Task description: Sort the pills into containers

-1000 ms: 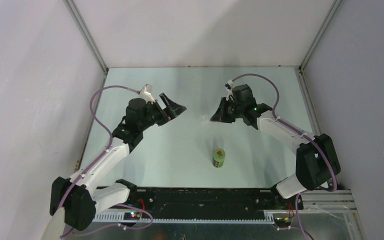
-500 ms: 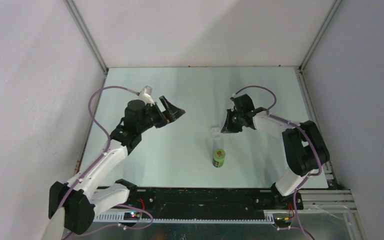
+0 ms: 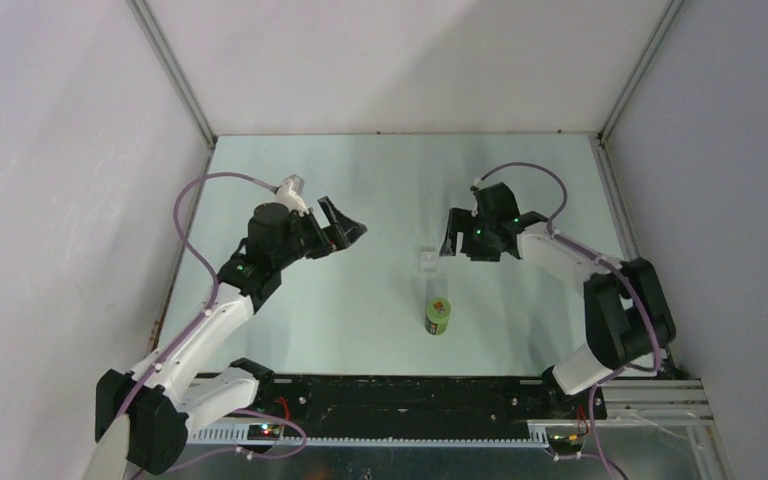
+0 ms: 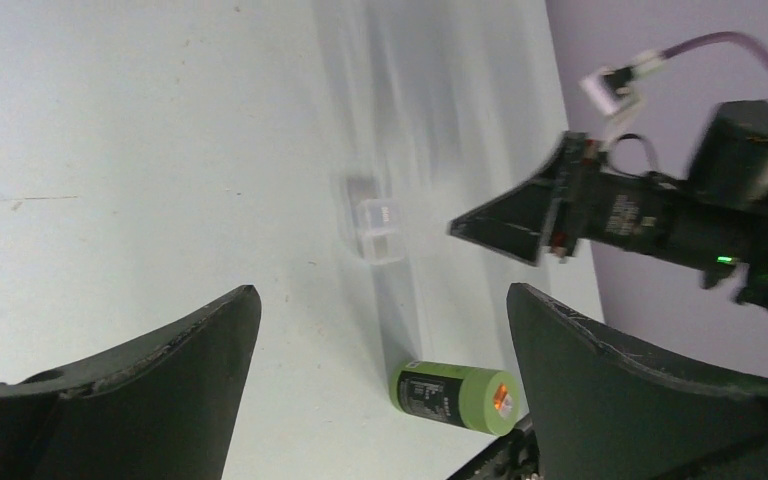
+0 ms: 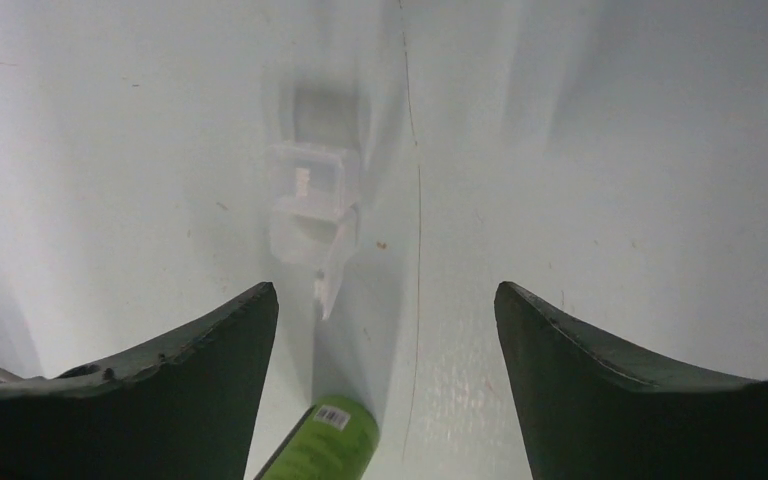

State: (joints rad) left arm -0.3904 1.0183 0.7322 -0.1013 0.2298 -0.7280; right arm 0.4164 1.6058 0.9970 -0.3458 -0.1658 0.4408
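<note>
The containers (image 3: 428, 260), a small clear box of two joined compartments, sit on the pale table between my two arms. The right wrist view has the containers (image 5: 312, 200) just ahead of my fingers, a clear flap hanging off their near end. A tiny orange speck (image 5: 381, 244), possibly one of the pills, lies on the table right of the box. My right gripper (image 3: 449, 238) (image 5: 387, 290) is open just right of the box, nothing between its fingers. My left gripper (image 3: 348, 232) (image 4: 382, 295) is open and empty, well left of the containers (image 4: 378, 228).
A green bottle (image 3: 438, 316) with a red-orange label sits nearer the arm bases than the box, and shows in both wrist views (image 4: 453, 396) (image 5: 325, 445). Grey walls with metal rails close the table at left, back and right.
My right gripper has gone from shut to open and now hangs just right of the box. The clear box shifted slightly toward the bottle early on. My left arm barely moved.
</note>
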